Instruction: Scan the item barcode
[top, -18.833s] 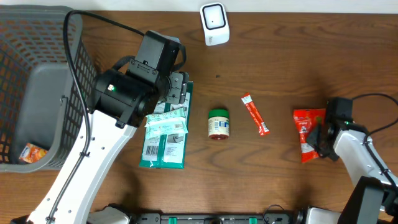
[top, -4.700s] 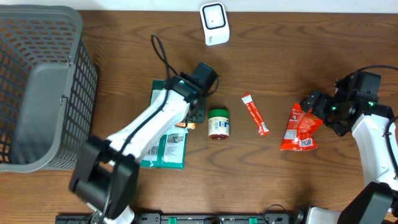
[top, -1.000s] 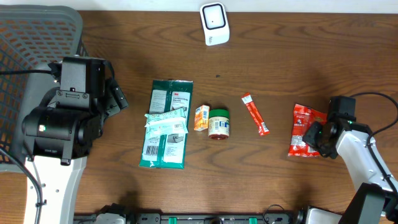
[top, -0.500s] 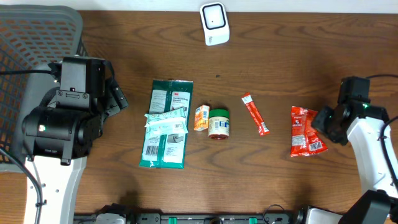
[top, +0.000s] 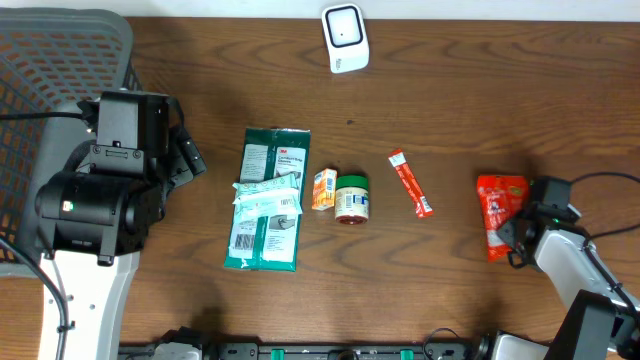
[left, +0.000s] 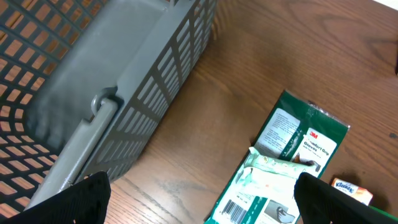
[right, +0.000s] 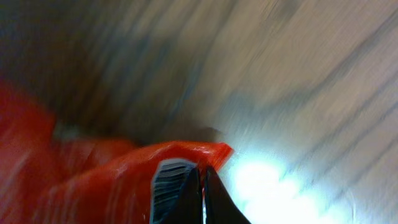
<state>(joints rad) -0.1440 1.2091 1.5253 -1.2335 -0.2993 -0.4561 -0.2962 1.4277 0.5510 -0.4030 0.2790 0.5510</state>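
Spot red packet (top: 500, 213) at right end of counter (top: 450, 110), long axis near-to-far, touching tips of right fingers (right: 191, 194), pinched shut; can't tell if gripping, too blurred. Skip left fingers (left: 74, 199), spread wide by basket (top: 60, 60), well apart. Probably carry w/ right arm up-left to scanner (top: 345, 38).

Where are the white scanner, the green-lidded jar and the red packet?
white box-shaped plastic scanner (top: 345, 37), overhead view, middle of its front face.
small green-lidded jar (top: 351, 198), overhead view, middle of its body.
red crinkly snack packet (top: 497, 208), overhead view, middle of its printed face.

Shop checkout mock-up: wire basket (top: 40, 50), barcode scanner (top: 345, 38), wooden table (top: 450, 100).
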